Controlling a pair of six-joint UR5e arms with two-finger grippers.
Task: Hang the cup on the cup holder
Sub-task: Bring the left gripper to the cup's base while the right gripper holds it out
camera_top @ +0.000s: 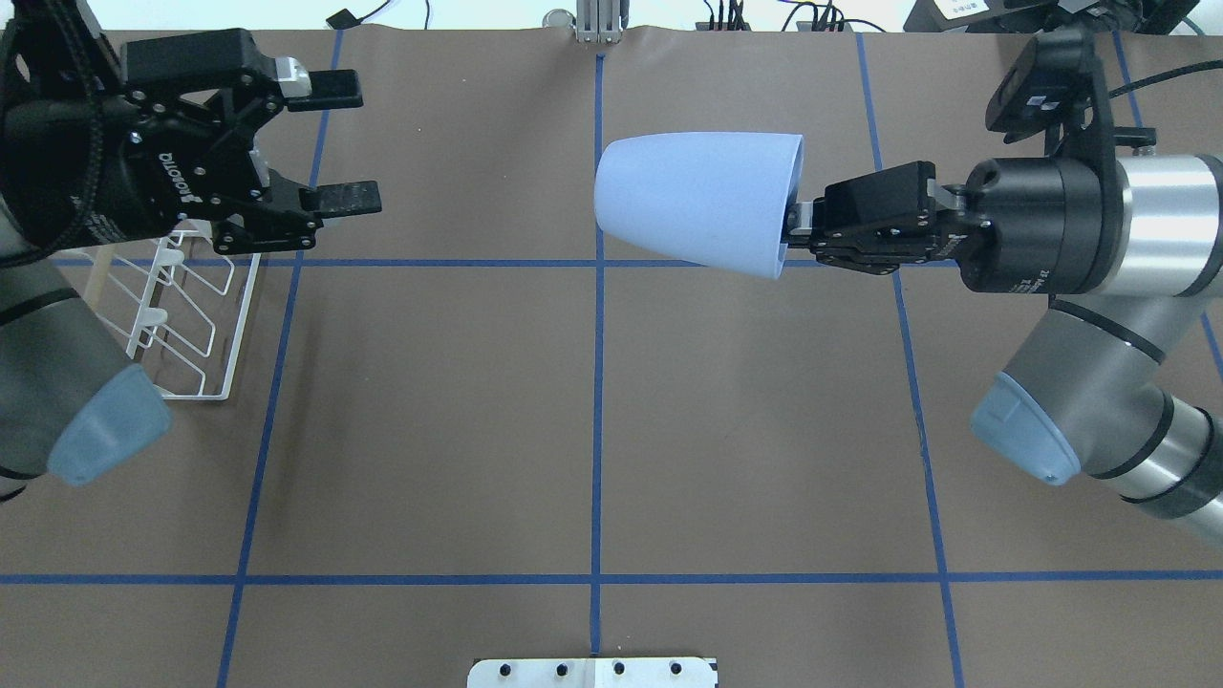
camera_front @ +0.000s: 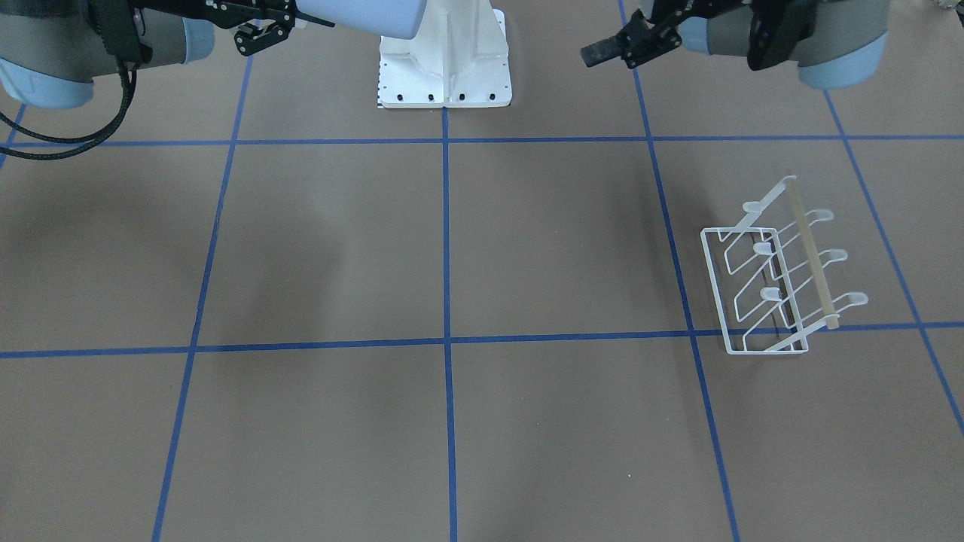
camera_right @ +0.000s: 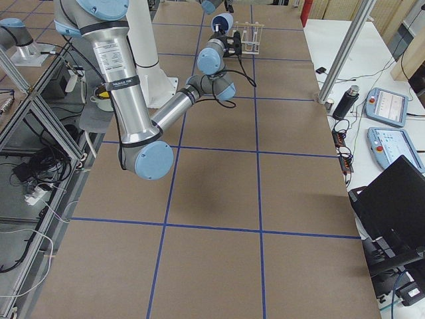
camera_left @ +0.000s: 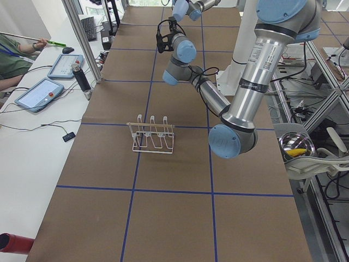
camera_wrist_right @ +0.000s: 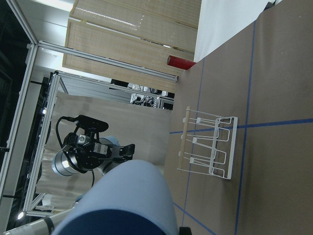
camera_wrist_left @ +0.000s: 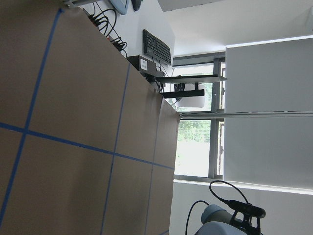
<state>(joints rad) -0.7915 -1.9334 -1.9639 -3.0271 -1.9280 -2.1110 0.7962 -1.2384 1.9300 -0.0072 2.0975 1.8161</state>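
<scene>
The pale blue cup (camera_top: 697, 203) lies on its side high above the table's middle, rim toward my right gripper (camera_top: 798, 227), which is shut on the rim. The cup also shows in the front view (camera_front: 369, 15) and the right wrist view (camera_wrist_right: 127, 196). The white wire cup holder (camera_top: 196, 320) with its wooden rod stands on the table at my left, partly hidden by my left arm. It shows whole in the front view (camera_front: 783, 275) and the right wrist view (camera_wrist_right: 208, 144). My left gripper (camera_top: 344, 143) is open and empty, held high above the table.
The robot's white base plate (camera_front: 444, 71) sits at the table's near middle edge. Blue tape lines (camera_top: 597, 420) mark a grid on the brown table. An operators' desk with tablets (camera_left: 41, 93) runs along the far side, and a red cylinder (camera_left: 11, 243) lies at its end.
</scene>
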